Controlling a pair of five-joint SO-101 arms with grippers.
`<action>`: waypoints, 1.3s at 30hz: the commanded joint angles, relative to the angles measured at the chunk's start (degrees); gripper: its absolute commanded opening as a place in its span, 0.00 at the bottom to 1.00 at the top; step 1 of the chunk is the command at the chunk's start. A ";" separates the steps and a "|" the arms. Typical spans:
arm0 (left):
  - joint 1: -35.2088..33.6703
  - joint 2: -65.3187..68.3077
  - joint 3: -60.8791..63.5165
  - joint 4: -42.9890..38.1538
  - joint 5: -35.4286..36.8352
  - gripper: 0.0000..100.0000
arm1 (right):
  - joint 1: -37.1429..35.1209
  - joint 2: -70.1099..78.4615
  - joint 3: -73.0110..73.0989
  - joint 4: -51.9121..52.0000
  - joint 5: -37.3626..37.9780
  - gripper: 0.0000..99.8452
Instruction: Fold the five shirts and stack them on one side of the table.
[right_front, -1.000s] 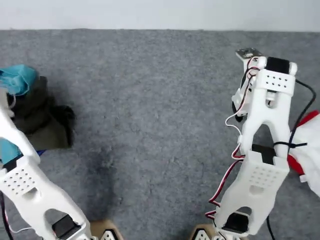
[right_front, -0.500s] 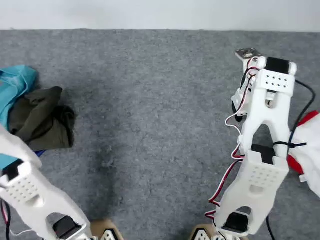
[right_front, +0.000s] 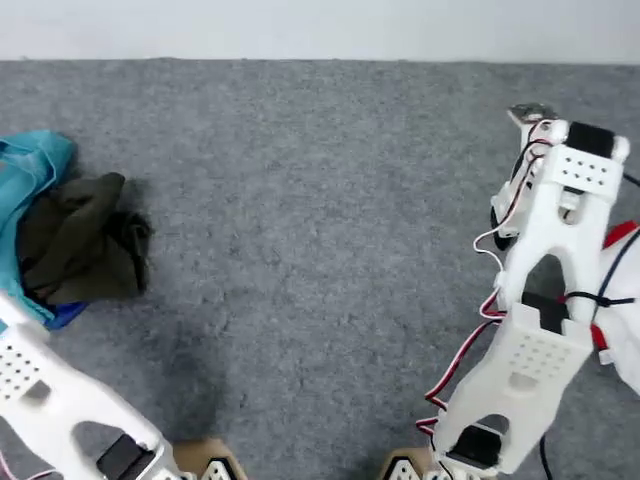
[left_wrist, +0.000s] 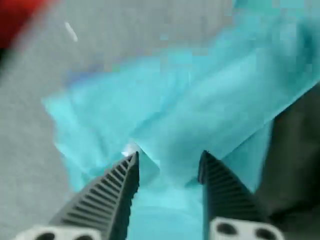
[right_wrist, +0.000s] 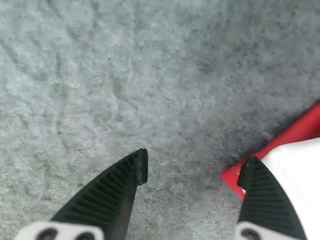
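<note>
At the left edge, a crumpled turquoise shirt (right_front: 30, 170) is lying partly under a rumpled olive shirt (right_front: 80, 235) on the nubby grey mat (right_front: 320, 200). The left gripper (left_wrist: 167, 162) is hovering over smooth turquoise folds, ridged fingers parted. The right gripper (right_wrist: 195, 172) is partly open beside a red-and-white shirt (right_wrist: 295, 160).

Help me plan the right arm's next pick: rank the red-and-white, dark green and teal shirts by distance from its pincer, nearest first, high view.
1. Red-and-white shirt, right edge, beside the right pincer.
2. Dark green shirt, left side.
3. Teal shirt, far left edge.
</note>
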 joint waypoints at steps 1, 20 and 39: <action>-1.67 10.11 0.31 -8.62 -0.35 0.20 | 1.45 -3.30 -0.35 2.51 -0.53 0.30; -0.97 3.96 -24.92 -13.10 -0.44 0.01 | 4.53 -2.77 -0.35 2.42 -0.53 0.30; 81.76 -40.26 -13.49 2.64 -7.74 0.01 | 4.62 -3.21 -0.44 2.33 -0.53 0.30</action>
